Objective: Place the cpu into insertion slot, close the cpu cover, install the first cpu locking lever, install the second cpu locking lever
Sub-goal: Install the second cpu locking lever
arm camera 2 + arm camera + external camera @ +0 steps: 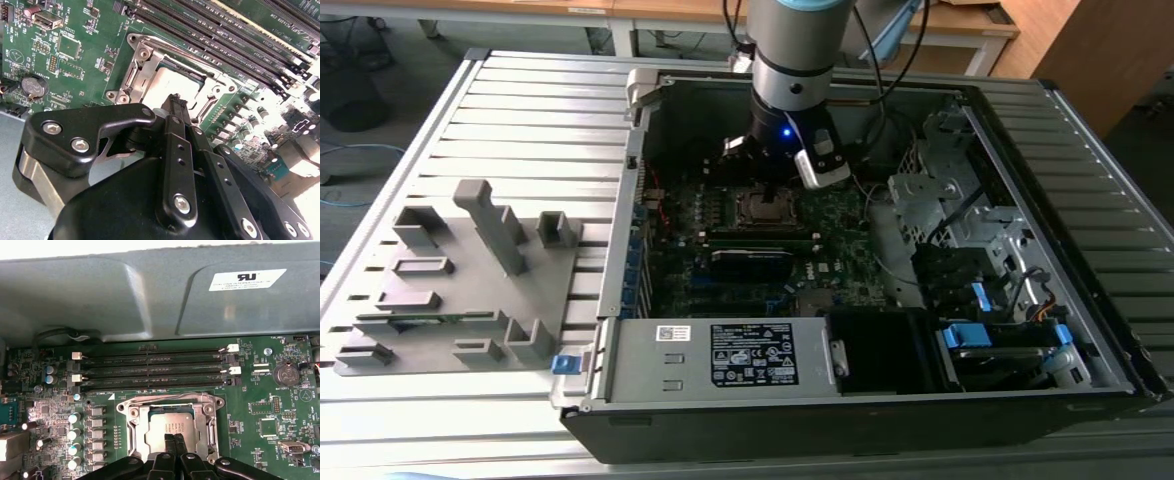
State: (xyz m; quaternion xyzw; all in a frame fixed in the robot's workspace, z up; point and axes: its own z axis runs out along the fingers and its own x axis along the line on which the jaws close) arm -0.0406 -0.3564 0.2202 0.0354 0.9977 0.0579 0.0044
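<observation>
In the exterior view, a grey fixture (454,290) with upright blocks lies on the slatted surface (520,110) at that view's left. Just to its right stands the open computer case (881,400), with the green board (720,270) on its floor. The arm (794,50) comes down into the case from above, and the jaws (767,180) hang over the slot (763,207) near the board's middle.

In both wrist views the cpu (167,427) lies flat in the slot (131,432), its silvery face up. The cover (170,402) frames the chip, its window leaving the chip's face bare. In the first wrist view long memory slots (150,372) run just beside the socket, and a coin cell (288,374) sits near the board's edge.

The jaws (174,440) are drawn together with the two fingertips (176,107) pressed side by side, holding nothing. They are right above the cpu (172,82) near one edge; whether they touch it cannot be told.
</observation>
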